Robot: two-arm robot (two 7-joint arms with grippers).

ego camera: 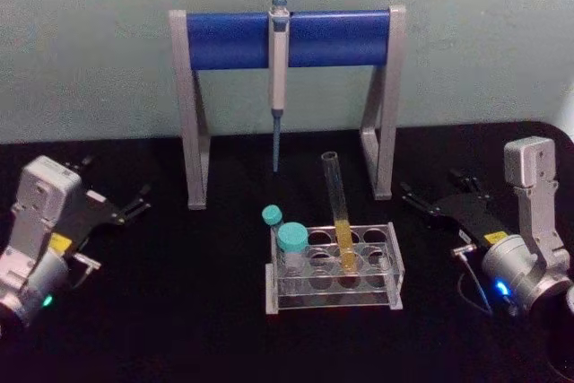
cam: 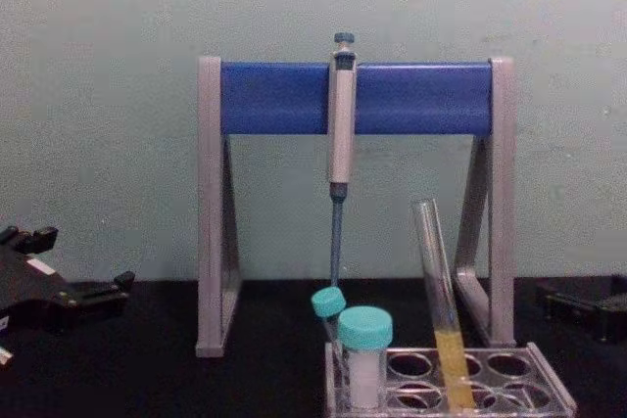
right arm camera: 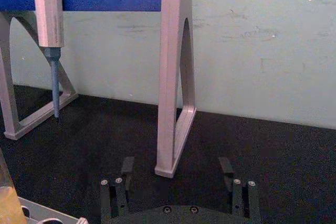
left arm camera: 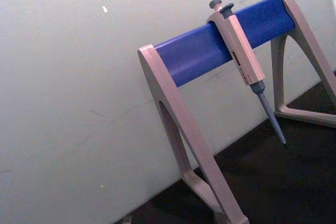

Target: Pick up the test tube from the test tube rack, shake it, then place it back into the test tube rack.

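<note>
The test tube [ego camera: 339, 213] stands leaning slightly in the test tube rack [ego camera: 381, 277] at the table's centre front, with yellow liquid in its lower part. The chest view shows the test tube [cam: 438, 291] in a right-hand hole of the rack [cam: 544, 384]. My left gripper [ego camera: 112, 181] is held open above the table far to the rack's left, seen in the chest view as the left gripper [cam: 83, 259]. My right gripper [ego camera: 433, 184] lies open to the rack's right, holding nothing. In the right wrist view the right gripper [right arm camera: 177, 161] has its fingers spread wide, with the tube [right arm camera: 8, 203] off at one edge.
Two teal-capped vials [ego camera: 292, 239] stand in the rack's left holes. Behind the rack rises a grey-and-blue pipette stand [ego camera: 224, 39] with a pipette [ego camera: 279, 69] hanging from its bar. The stand's legs [ego camera: 384, 150] flank the pipette. The table is black, with a wall behind.
</note>
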